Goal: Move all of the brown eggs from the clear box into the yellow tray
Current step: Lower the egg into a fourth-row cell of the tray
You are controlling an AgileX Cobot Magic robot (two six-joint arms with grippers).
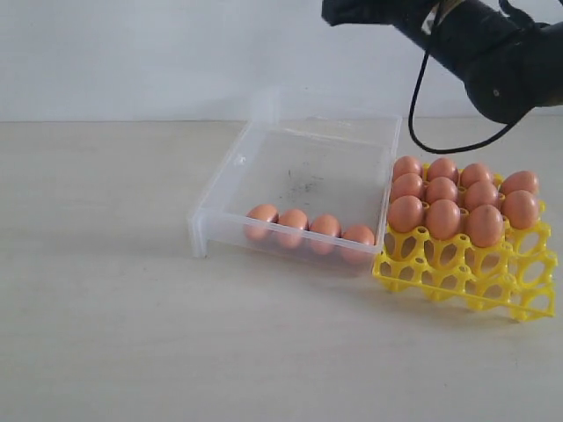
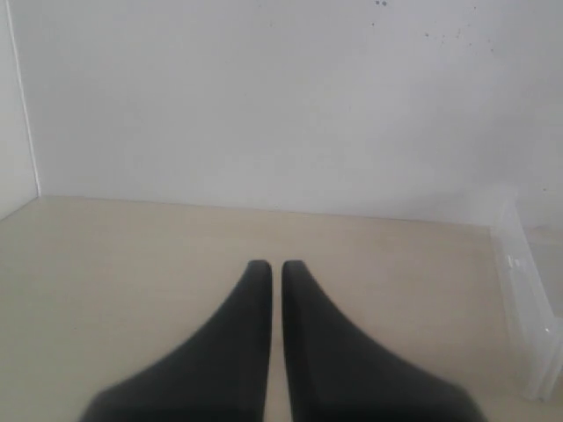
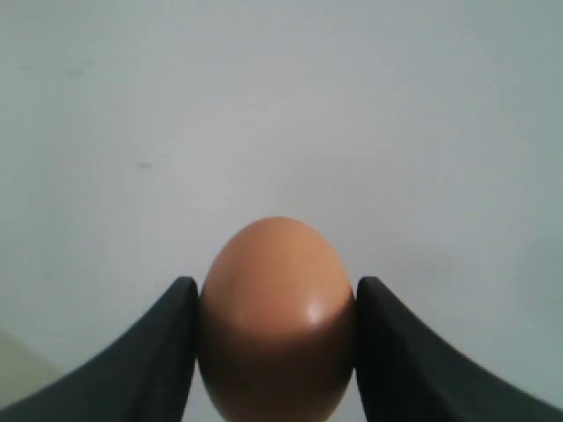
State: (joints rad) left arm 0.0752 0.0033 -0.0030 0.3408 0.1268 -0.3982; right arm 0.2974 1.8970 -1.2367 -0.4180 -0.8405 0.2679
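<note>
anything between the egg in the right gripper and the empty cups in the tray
Nothing visible. The right gripper holds the egg in the air. The empty front cups of the tray lie open from above, and the seated eggs fill the rows behind them.

Soft, even light is filling the exterior view, leaving the tabletop [image 1: 132, 334] pale and a little washed out. Only faint shadows are lying beneath the yellow tray [image 1: 440, 286] and the clear box [image 1: 308, 180], whose far wall is fading into the white background. The brown eggs [image 1: 440, 215] are carrying dull highlights on top, so light is coming from above. The right arm [image 1: 501, 61] is rendering as near-featureless black. In the left wrist view the left tool [image 2: 273, 268] is blurring toward the lens. In the right wrist view a brown egg [image 3: 277, 352] is looking slightly soft and catching a small glare spot between the dark sides of the right tool [image 3: 277, 281], and the backdrop is greying toward the corners.
</note>
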